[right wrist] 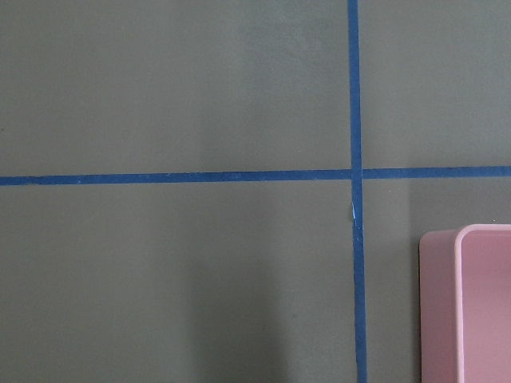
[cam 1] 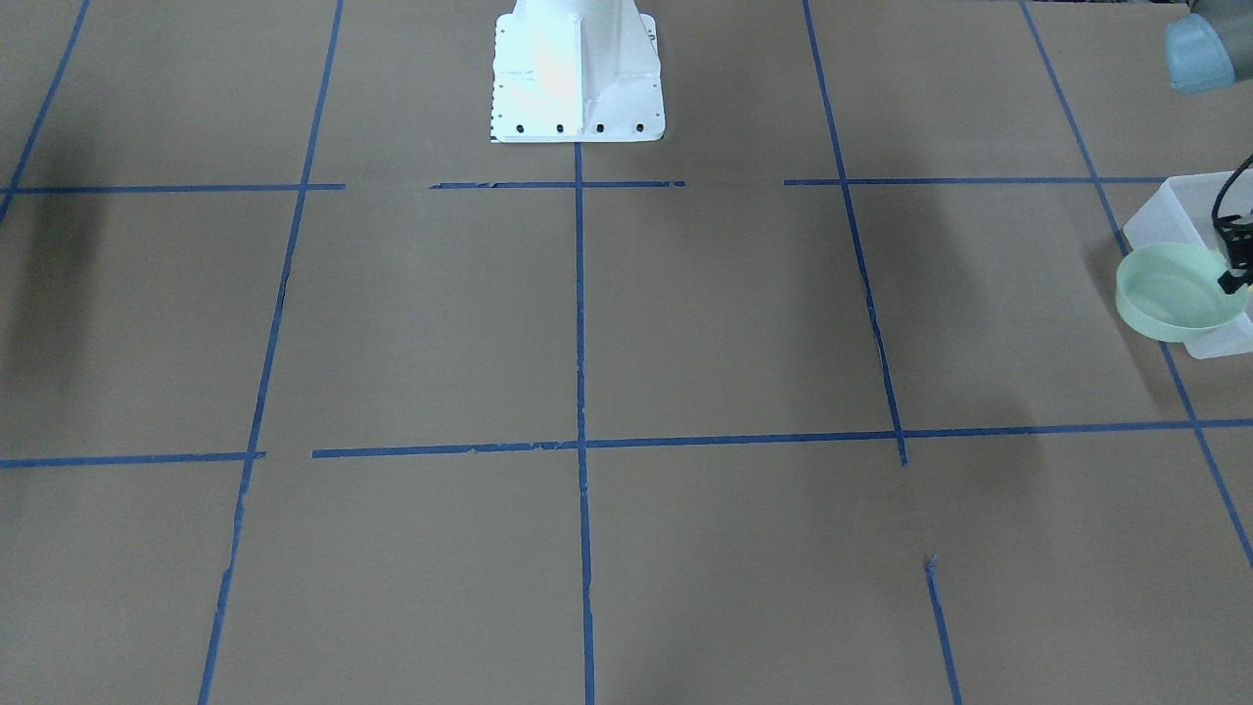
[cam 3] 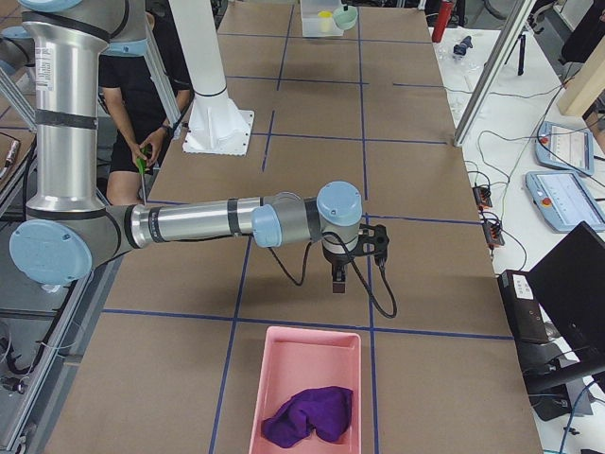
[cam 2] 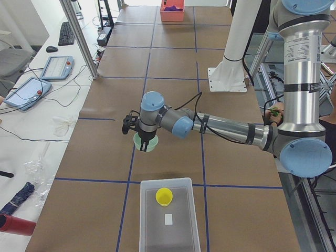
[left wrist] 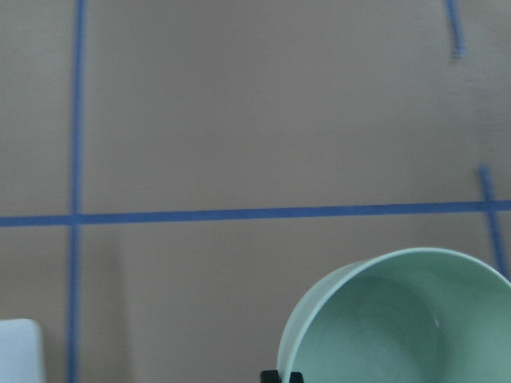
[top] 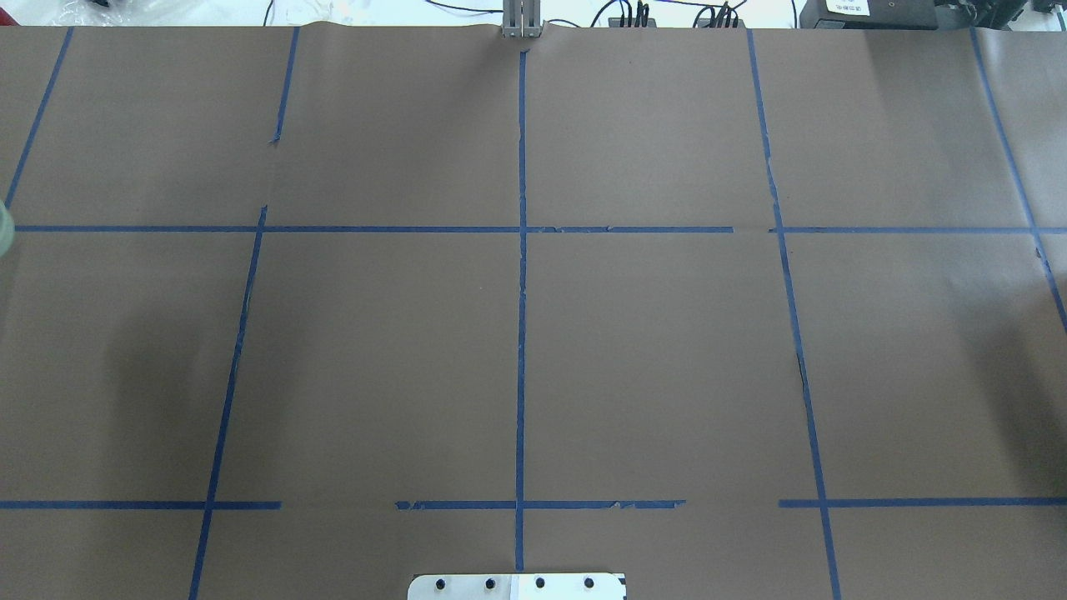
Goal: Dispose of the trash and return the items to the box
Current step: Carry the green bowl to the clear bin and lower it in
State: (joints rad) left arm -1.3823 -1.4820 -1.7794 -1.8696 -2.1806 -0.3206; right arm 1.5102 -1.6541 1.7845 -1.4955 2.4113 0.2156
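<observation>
My left gripper (cam 1: 1231, 279) is shut on the rim of the pale mint-green bowl (cam 1: 1175, 291) and holds it above the table, mouth tilted sideways. The bowl also shows in the left wrist view (left wrist: 399, 319) and the exterior left view (cam 2: 146, 143). The frosted-white box (cam 2: 181, 231) lies just beyond the bowl, near the table's left end. The yellow cup (cam 2: 164, 196) stands inside the box. My right gripper (cam 3: 338, 276) hangs over bare table; I cannot tell whether it is open or shut.
A pink bin (cam 3: 284, 378) with a purple cloth (cam 3: 307, 416) sits at the table's right end; its corner shows in the right wrist view (right wrist: 471, 303). The robot's white base (cam 1: 578, 73) stands at the table's middle edge. Blue tape lines cross the brown table.
</observation>
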